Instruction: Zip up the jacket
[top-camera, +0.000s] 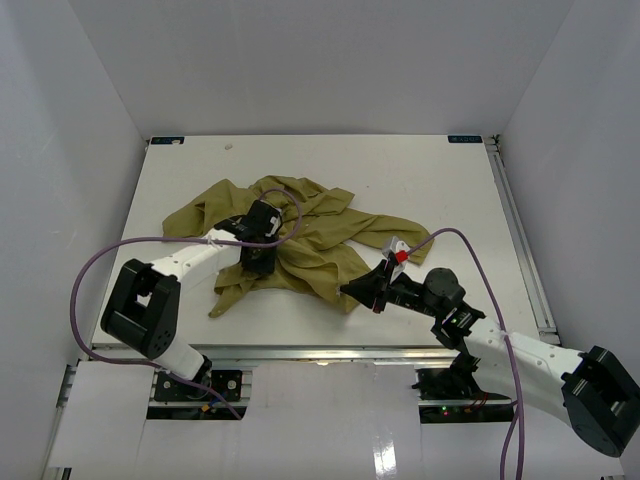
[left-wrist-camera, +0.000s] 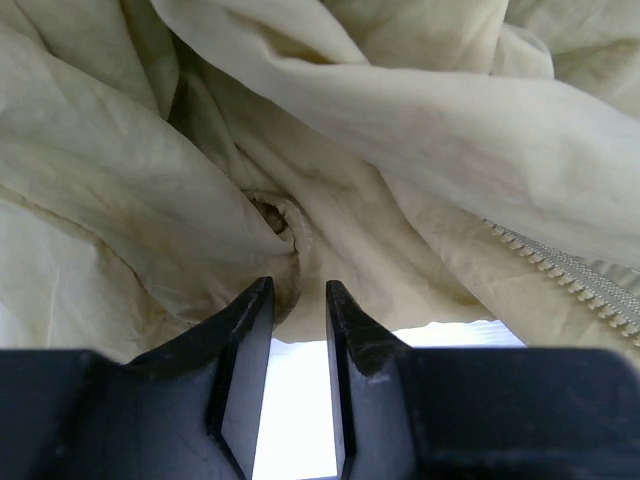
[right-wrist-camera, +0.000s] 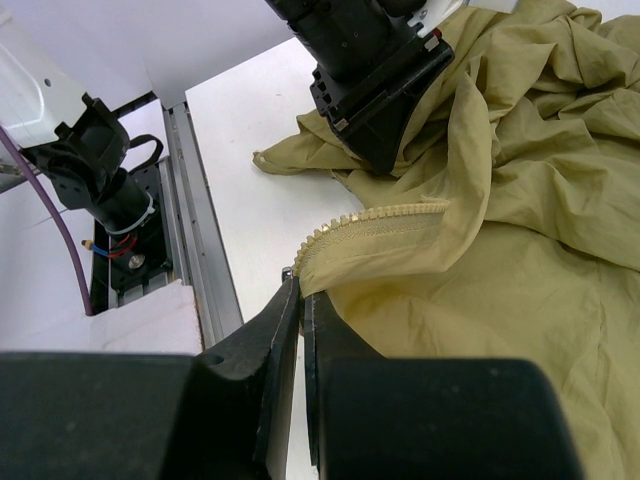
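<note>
While your left gripper (top-camera: 258, 262) pressed down on the 8 o'clock side of the jacket (top-camera: 320, 235), that olive garment lay crumpled near the middle of the white table (top-camera: 450, 190). One loose end trailed off toward 7 o'clock. From the left wrist camera you saw the two black fingers (left-wrist-camera: 245, 340) only narrowly apart, with bare tabletop showing through the gap between them. Pale fabric bunched right at their tips, and a puckered, ring-like fold (left-wrist-camera: 285, 222) sat just beyond them at 12 o'clock. A run of zipper teeth (left-wrist-camera: 560, 272) crossed that view at 3 o'clock.

Moving right, your right gripper (top-camera: 375, 290) met the jacket at its 4 o'clock edge, close to the near side of the table. The right wrist camera showed its fingers (right-wrist-camera: 275, 350) drawn almost together. They nipped the end of a toothed zipper edge (right-wrist-camera: 375, 225), which curled up out of the tips and ran toward 2 o'clock. Beyond it, at 12 o'clock in that same view, the black body of your left gripper stood on the wrinkled cloth, well apart from the right fingertips.
</note>
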